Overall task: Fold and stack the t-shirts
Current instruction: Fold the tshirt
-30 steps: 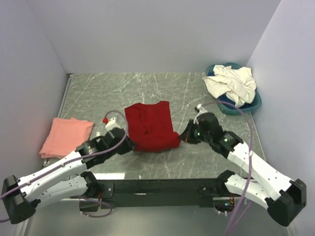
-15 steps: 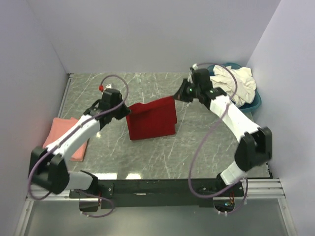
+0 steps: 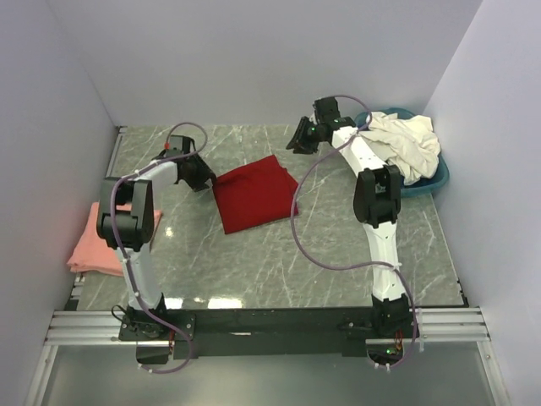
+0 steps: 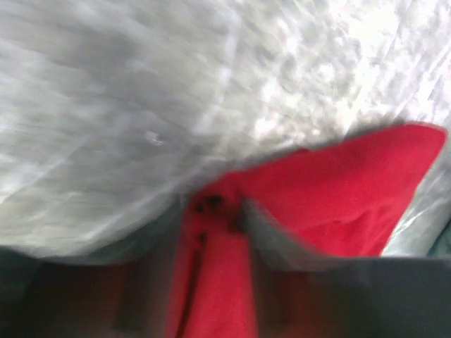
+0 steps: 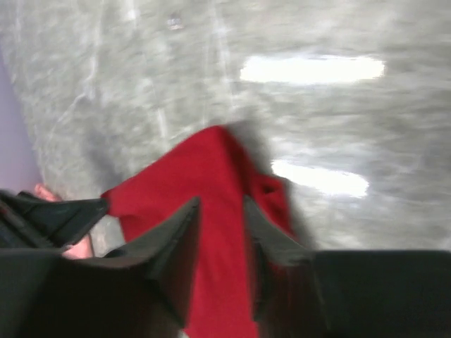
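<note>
Your folded red t-shirt (image 3: 254,194) sits around the middle of the surface (image 3: 355,254), long axis tilted toward the far-right corner. Right claw (image 5: 220,205) hangs released off its far corner. Left claw (image 3: 201,176) is at the left corner, grip too blurry to call.

Matt cloth red t-shirt (image 3: 254,193), matt cloth salmon-pink t-shirt (image 3: 90,249), creased cloth cream-white t-shirts (image 3: 404,144), smooth plastic blue basin (image 3: 428,181), glossy marble-look table (image 3: 338,245).

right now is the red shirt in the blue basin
No, the red shirt lies flat on the table; the basin holds white shirts.
</note>
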Available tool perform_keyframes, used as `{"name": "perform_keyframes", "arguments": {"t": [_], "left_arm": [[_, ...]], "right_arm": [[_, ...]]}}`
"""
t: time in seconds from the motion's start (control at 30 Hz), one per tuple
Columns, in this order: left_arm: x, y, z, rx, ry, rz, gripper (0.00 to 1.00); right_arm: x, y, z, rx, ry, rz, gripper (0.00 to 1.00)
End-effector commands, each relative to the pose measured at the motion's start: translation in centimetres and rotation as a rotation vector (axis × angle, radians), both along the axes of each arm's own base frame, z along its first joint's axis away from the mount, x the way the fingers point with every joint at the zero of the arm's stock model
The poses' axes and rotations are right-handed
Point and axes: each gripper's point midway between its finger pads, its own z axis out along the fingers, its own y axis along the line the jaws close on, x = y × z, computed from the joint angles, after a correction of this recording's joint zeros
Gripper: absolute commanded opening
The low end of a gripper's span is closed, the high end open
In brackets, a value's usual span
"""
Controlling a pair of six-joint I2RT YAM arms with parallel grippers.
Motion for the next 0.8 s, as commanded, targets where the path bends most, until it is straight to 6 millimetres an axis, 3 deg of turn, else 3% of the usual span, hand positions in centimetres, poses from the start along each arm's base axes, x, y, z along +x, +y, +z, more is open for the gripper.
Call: {"name": "perform_keyframes", "arguments": {"t": [0.0,0.03,0.07,0.1,0.13,0.33,0.47,0.6,0.63,0.77], "left_arm": [[2.1,1.0,4.5,-0.028,-0.119,-0.011,0.52],[2.2,1.7,4.9,-0.033,-0.125,0.004,0.57],[1.8,1.8,5.6,-0.040,-0.139,0.009,0.61],[1.6,1.9,6.0,-0.042,-0.147,0.012,0.68],[1.4,1.7,7.2,-0.053,-0.173,0.018,0.70],[-3.0,-0.1,7.2,-0.051,-0.156,0.060,0.72],[-5.5,-1.4,5.5,-0.047,-0.131,0.054,0.70],[-5.0,-0.9,4.5,0.002,-0.090,0.072,0.69],[-3.6,-0.6,4.6,0.035,-0.099,0.072,0.69],[-1.3,-0.1,4.7,0.083,-0.093,0.072,0.67]], "right_arm": [[0.3,-2.5,3.2,-0.017,-0.041,-0.024,0.42],[0.3,-3.3,3.0,-0.047,-0.052,-0.045,0.44],[0.4,-3.7,5.1,-0.050,-0.113,-0.058,0.47],[-0.6,-4.2,3.2,-0.078,-0.083,-0.057,0.47],[-0.8,-4.8,3.9,-0.100,-0.104,-0.075,0.48],[-3.7,-6.6,-0.8,-0.188,-0.033,-0.088,0.45],[-4.8,-5.8,-3.0,-0.198,-0.006,-0.056,0.44],[-5.1,-4.5,-3.6,-0.226,-0.012,-0.028,0.44],[-5.1,-4.4,-3.5,-0.233,-0.017,-0.030,0.44],[-4.0,-3.7,-2.1,-0.234,-0.075,-0.035,0.44]]}}
